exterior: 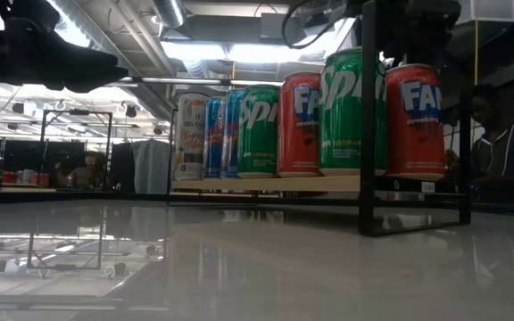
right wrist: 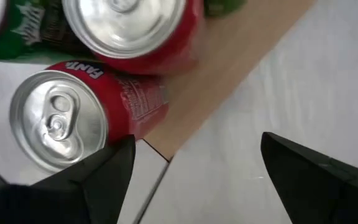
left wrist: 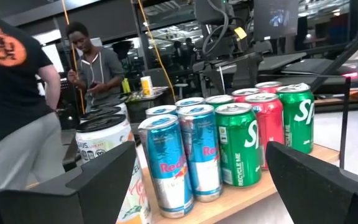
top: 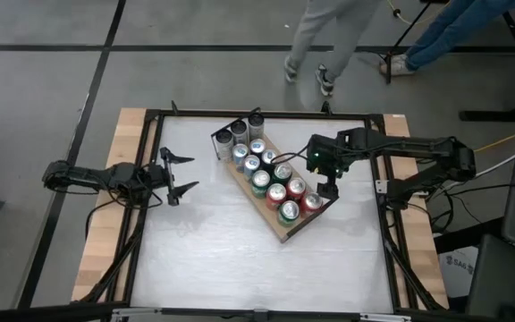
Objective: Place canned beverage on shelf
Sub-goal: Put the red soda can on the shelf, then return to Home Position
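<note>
The shelf [top: 283,234], a light-brown board with thin black end rails, lies slantwise mid-table and carries several upright cans [top: 275,183]: blue, green and red ones in two rows. In the low view the cans [exterior: 328,116] stand on the board [exterior: 266,185]. My right gripper [top: 327,188] hangs open, pointing down, just off the shelf's right long edge beside a red can [right wrist: 73,118]; nothing is between its fingers [right wrist: 194,180]. My left gripper [top: 179,174] waits open near the table's left edge, level, facing the cans [left wrist: 207,186].
Three more cans [top: 240,132] stand at the shelf's far end. A black frame [top: 266,114] and pale wood strips [top: 105,224] edge the white tabletop [top: 204,259], bare on the near side. People stand beyond the far edge [top: 320,45].
</note>
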Motion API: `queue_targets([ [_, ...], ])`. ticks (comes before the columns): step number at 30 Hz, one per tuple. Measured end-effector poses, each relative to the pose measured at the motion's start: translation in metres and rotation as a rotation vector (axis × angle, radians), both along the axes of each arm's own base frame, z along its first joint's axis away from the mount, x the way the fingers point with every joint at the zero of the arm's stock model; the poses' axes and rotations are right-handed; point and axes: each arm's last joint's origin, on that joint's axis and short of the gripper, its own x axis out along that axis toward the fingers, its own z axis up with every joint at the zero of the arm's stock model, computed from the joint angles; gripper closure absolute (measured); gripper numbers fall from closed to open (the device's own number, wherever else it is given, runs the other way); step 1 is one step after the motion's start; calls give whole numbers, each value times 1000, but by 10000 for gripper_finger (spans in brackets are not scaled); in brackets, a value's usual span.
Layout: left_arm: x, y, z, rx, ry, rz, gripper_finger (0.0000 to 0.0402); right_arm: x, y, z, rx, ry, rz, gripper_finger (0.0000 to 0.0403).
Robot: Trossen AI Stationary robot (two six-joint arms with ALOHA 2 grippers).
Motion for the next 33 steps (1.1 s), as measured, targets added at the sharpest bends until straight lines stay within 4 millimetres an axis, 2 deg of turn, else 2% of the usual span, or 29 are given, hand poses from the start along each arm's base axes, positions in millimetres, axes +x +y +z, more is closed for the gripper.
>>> queue_targets([
  [7,1,4,0,8,-1,-8,47,0,0,2,9,-16,4,63],
  [11,1,7,-1,10,10,5,47,-7,1,10,3,-53,4,63],
  [22,1,7,-5,5,53,11,47,-65,8,65,-139,-352,-37,63],
  [26,1,8,-5,9,54,30,47,-82,10,79,-160,-461,-42,63],
  [29,0,9,-6,6,61,68,47,-92,12,84,-191,-540,-26,63],
  [33,0,9,-6,1,60,90,47,-107,14,70,-210,-645,-29,63],
])
